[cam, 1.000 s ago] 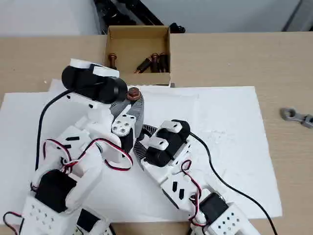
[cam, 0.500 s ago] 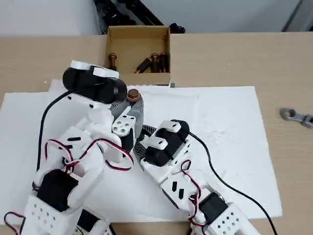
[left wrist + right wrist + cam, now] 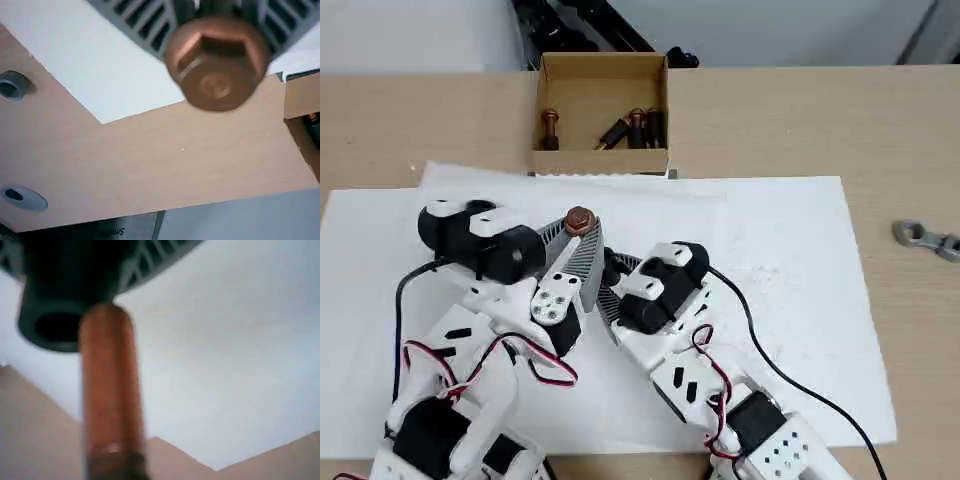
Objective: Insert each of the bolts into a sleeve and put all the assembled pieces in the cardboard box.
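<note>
Starting at the arms' side of the table (image 3: pixel 420 110), we find both grippers meeting above the white paper sheet (image 3: pixel 770 250), on the near side of the cardboard box (image 3: pixel 603 160). The right gripper (image 3: pixel 609 272) is the one farther from the box. It is pinching a dark sleeve (image 3: pixel 52 326), and the open end is turned toward the other arm, we think in order to offer the hole to the bolt. The left gripper (image 3: pixel 578 232) is closer to the box and is pressed together on a copper bolt (image 3: pixel 217 65) just under its hexagon head. In this way the shaft stays free and points toward the sleeve.

In the right wrist view the shaft ends just beside the mouth of the sleeve and not inside the hole. We cannot tell if the two are touching. So we judge that the insertion is not yet done, and that the tip must first come in line with the hole.

Well apart from the box, to its right and nearer to us, a small metal piece (image 3: pixel 918 235) lies on the bare table. It seems to have no part in the work.

Inside the box several assembled pieces (image 3: pixel 635 127) lie already, most of them together near the right wall and one alone by the left wall. The pair in the grippers is the one bolt and sleeve we see outside the box.
</note>
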Available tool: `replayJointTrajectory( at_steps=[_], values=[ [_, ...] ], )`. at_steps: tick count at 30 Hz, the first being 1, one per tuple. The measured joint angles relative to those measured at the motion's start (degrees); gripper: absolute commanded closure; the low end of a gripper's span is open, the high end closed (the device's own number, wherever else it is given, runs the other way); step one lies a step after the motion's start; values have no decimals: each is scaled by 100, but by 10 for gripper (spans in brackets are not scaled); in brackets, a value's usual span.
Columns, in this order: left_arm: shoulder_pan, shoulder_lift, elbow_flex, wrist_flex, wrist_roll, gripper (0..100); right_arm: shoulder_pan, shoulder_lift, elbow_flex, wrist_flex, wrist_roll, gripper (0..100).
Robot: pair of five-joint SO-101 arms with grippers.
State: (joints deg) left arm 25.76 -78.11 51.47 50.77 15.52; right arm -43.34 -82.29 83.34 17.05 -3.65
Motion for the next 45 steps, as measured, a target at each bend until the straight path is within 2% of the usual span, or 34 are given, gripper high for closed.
replayJointTrajectory(
  at_steps=[9, 15, 33, 45],
  values=[
    [0, 62, 18, -343, 0, 994, 26, -9, -18, 0, -53, 995],
    [-255, 220, -158, -343, -35, 994, 18, -9, -18, 0, -53, 995],
    [-273, 334, -158, -290, 18, 994, -132, -9, -18, 0, -53, 995],
    [-299, 325, 132, -545, 193, 994, -132, -9, -9, 0, -53, 995]
  ],
)
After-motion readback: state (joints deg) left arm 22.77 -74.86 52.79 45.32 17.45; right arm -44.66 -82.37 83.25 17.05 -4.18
